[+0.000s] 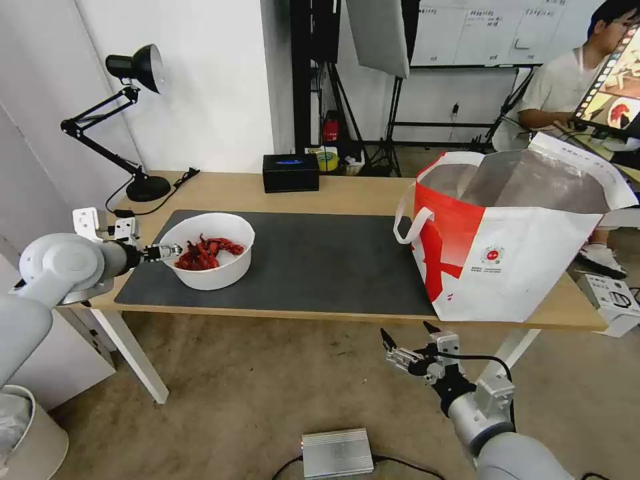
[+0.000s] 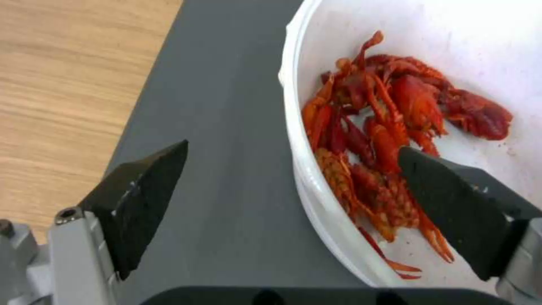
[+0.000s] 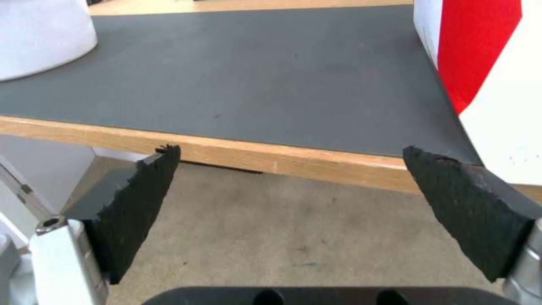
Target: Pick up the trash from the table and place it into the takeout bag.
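The trash in view is a white bowl (image 1: 217,277) of red shells (image 1: 203,253), standing on the left part of the dark grey mat (image 1: 320,267) on the table (image 1: 267,190). My left gripper (image 1: 170,252) is at the bowl's left rim, open. In the left wrist view the gripper (image 2: 294,148) straddles the rim of the bowl (image 2: 452,34): one finger over the mat, the other inside above the shells (image 2: 389,118). The takeout bag (image 1: 507,260) stands open at the table's right end. Below the table's front edge my right gripper (image 1: 407,340) (image 3: 291,149) hangs open and holds nothing.
A black box (image 1: 290,172) and a black desk lamp (image 1: 133,120) stand along the table's far side. On the floor lie a silver box (image 1: 337,452) and a white bin (image 1: 27,433). A white box (image 1: 610,300) sits beyond the table's right end.
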### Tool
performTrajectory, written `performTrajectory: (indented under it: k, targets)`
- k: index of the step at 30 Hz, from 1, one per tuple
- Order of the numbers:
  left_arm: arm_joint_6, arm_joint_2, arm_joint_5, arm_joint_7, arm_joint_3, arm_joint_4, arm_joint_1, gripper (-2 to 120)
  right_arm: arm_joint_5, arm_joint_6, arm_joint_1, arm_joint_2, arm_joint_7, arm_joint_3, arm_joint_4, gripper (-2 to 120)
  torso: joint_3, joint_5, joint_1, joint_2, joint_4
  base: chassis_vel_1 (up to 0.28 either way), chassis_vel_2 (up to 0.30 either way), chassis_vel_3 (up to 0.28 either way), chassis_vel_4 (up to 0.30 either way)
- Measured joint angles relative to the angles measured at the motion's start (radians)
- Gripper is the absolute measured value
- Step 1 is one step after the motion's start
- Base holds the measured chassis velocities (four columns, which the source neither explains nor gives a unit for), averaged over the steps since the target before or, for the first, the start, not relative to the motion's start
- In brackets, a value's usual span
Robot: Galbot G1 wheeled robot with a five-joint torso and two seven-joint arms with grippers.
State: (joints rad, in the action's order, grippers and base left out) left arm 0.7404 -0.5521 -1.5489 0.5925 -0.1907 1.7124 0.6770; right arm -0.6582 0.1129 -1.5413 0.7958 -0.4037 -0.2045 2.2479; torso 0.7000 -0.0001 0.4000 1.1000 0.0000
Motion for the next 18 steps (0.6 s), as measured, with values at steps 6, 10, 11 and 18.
performTrajectory:
  k: [6, 10, 11, 18]
  targets:
    - [-0.002, -0.005, -0.014, 0.010, 0.008, -0.009, 0.000, 95, 0.000, 0.000, 0.000, 0.000, 0.000, 0.000, 0.000, 100, 0.000, 0.0002, 0.000, 0.000, 0.0000, 0.000, 0.000, 0.000, 0.000]
    - [-0.003, -0.006, -0.030, 0.036, 0.028, -0.013, -0.012, 80, 0.000, 0.000, 0.000, 0.000, 0.000, 0.000, 0.000, 100, 0.000, 0.0001, 0.000, 0.000, 0.0001, 0.000, 0.000, 0.000, 0.000]
    - [-0.003, -0.006, -0.035, 0.040, 0.035, -0.014, -0.018, 75, 0.000, 0.000, 0.000, 0.000, 0.000, 0.000, 0.000, 100, 0.000, 0.0003, 0.000, 0.000, 0.0001, 0.000, 0.000, 0.000, 0.000]
    - [-0.004, -0.005, -0.066, 0.067, 0.068, -0.017, -0.052, 51, 0.000, 0.000, 0.000, 0.000, 0.000, 0.000, 0.000, 100, 0.000, 0.0001, 0.000, 0.000, 0.0000, 0.000, 0.000, 0.000, 0.000]
